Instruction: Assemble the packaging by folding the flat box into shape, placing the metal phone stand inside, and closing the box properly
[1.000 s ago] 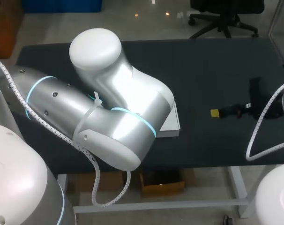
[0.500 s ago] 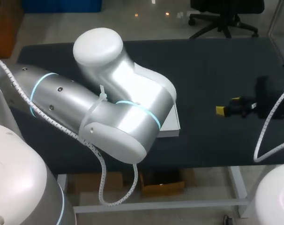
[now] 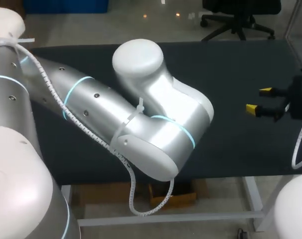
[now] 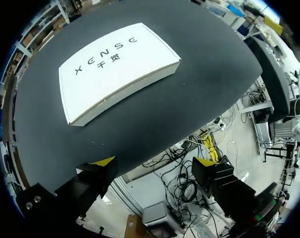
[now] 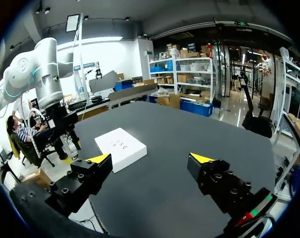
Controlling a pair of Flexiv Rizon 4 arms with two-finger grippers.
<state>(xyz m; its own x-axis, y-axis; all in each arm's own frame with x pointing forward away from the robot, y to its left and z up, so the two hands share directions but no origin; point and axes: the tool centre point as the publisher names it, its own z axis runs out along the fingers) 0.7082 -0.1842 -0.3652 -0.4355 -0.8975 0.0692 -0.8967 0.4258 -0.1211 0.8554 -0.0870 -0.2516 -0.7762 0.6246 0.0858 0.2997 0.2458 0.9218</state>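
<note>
A flat white box (image 4: 118, 69) with its lid down lies on the black table (image 4: 199, 84), with nothing touching it. My left gripper (image 4: 154, 163) hangs open and empty above the table's near edge, and the box is ahead of its fingers. In the right wrist view the box (image 5: 120, 146) lies ahead of my open, empty right gripper (image 5: 150, 158), a little toward one finger, and my left arm (image 5: 43, 74) stands beyond it. In the head view my right gripper (image 3: 260, 101) hovers at the table's right side, while my left arm (image 3: 156, 119) hides the box. No phone stand shows.
The black tabletop (image 3: 230, 64) is bare around the box in all views. Its front edge (image 3: 230, 172) runs just under my left arm's elbow. A coiled white cable (image 3: 141, 199) hangs from the left arm below the table edge.
My left arm has swung down and to the right, now covering the box in the head view. My right gripper has drawn back to the right and both its yellow tips now show.
</note>
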